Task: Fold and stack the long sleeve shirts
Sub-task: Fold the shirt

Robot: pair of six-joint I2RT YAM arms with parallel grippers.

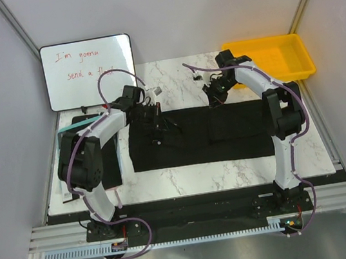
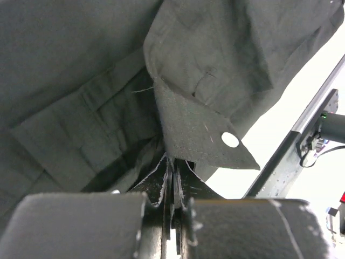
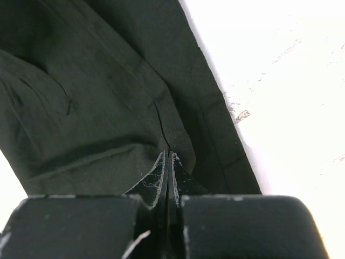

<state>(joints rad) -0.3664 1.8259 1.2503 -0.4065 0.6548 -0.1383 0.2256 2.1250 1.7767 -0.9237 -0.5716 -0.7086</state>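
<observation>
Closest to either wrist lens are the dark fingers, and on both arms they are pressed together. Those of the left gripper pinch a thin fold of the black shirt. A cuff-like flap with a pale button hangs just above the tips. Those of the right gripper meet on a crease close to the shirt's edge, beside the bare white table. It looks like a pinch of cloth, though the tips hide how much is caught.

From above, the shirt lies across the middle of the table as a long, fairly straight-edged black strip. The left gripper is on its left part and the right gripper is at its far edge, right of centre. That tidy outline suggests the sleeves or sides may already be turned in. I judge the folding begun but not finished, since the strip has yet to be doubled over. A folded pile shows at the left under the left arm, so stacking has begun, and the yellow tray at the far right holds no cloth that I can see.

Black on black swallows the seams, collar and sleeves in the overhead view, and only one shirt can be made out besides the folded ones at the left. The whiteboard has its red writing cut short by the left arm's cable
</observation>
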